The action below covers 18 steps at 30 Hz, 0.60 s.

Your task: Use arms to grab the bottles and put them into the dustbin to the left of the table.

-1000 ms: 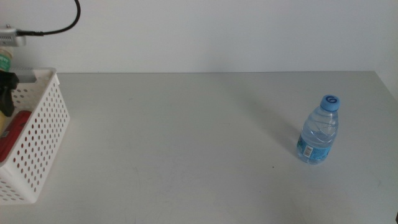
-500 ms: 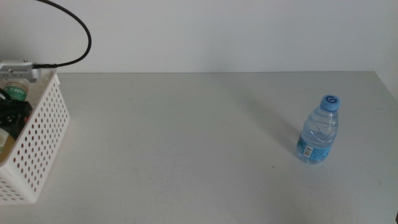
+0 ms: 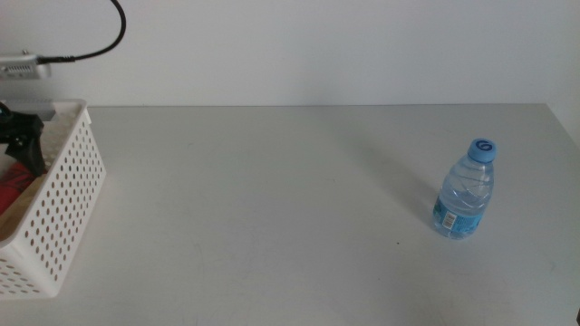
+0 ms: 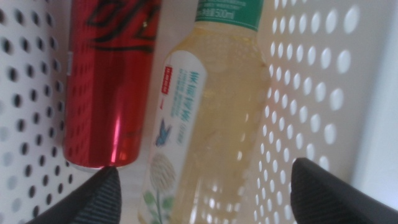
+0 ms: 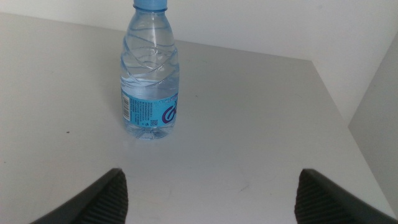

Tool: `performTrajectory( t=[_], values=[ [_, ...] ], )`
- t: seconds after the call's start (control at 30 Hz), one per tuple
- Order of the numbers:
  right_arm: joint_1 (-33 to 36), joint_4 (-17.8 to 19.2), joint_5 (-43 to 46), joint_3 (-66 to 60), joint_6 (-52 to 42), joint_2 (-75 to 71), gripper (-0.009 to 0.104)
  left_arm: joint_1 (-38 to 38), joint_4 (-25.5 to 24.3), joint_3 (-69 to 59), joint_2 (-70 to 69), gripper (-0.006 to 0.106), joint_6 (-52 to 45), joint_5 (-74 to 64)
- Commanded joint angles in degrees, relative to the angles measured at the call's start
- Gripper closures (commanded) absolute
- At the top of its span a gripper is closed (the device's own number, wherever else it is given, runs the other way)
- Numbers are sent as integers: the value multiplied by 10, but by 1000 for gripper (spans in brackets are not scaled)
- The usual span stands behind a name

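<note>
The white perforated dustbin (image 3: 63, 195) stands at the table's left edge. In the left wrist view the red can (image 4: 112, 81) and the pale-yellow tea bottle (image 4: 205, 118) lie side by side inside the dustbin (image 4: 311, 74). My left gripper (image 4: 205, 171) is open and empty just above them; in the middle view it (image 3: 24, 145) hangs over the dustbin's far end. The clear blue-capped water bottle (image 3: 465, 190) stands upright on the table (image 3: 272, 199) at the right. My right gripper (image 5: 211, 180) is open, a short way back from the water bottle (image 5: 149, 74).
A black cable (image 3: 100, 45) arcs above the left arm at the back left. The table's right edge (image 5: 336, 106) runs to the right of the water bottle. A white wall stands behind the table.
My left gripper carried the tea bottle down into the dustbin and let it go. The water bottle has not moved.
</note>
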<state>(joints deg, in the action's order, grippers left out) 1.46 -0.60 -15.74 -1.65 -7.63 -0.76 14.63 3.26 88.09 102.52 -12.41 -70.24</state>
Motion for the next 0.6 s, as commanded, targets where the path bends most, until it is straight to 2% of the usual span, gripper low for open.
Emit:
performTrajectory(
  t=[0.0, 0.13, 0.2, 0.33, 0.4, 0.57],
  values=[
    [-3, 3, 41, 6, -7, -12, 25, -3, 9, 34, -48, 7, 16, -50],
    [-3, 3, 41, 6, -7, -12, 25, -3, 34, 43, -96, 7, 17, -45],
    [-3, 3, 41, 6, -7, -12, 25, -3, 72, 43, -119, 7, -1, -39],
    [-3, 3, 41, 6, -7, -12, 25, -21, 192, 24, -180, 7, -74, 7],
    [-3, 3, 41, 6, -7, -12, 25, -44, 230, -7, -222, 7, -120, 45],
    [-3, 3, 41, 6, -7, -12, 25, -128, 234, -125, -344, 7, -179, 187]
  ],
)
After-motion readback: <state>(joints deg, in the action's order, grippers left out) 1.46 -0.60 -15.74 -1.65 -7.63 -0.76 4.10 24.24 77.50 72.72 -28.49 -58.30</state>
